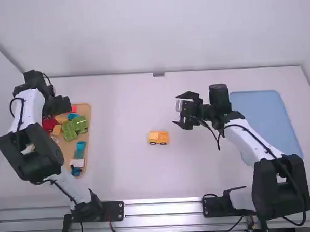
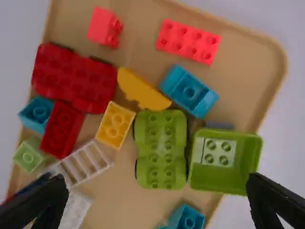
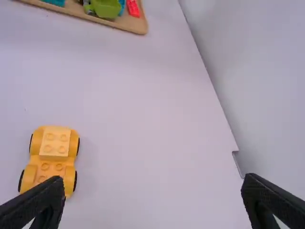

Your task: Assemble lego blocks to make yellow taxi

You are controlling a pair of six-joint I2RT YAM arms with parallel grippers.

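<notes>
- Both L pincer & R pincer we're holding w/ fingers apart.
- We're prob. needing yellow brick next, squaring up & pinching low.

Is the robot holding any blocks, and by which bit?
Nothing is held: the left gripper is open over the tray, and the right gripper is open too.

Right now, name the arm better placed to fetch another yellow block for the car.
Left, I'd say. The left gripper is open over the tray, where a yellow block lies; the right gripper is well away from it, beyond the car.
</notes>
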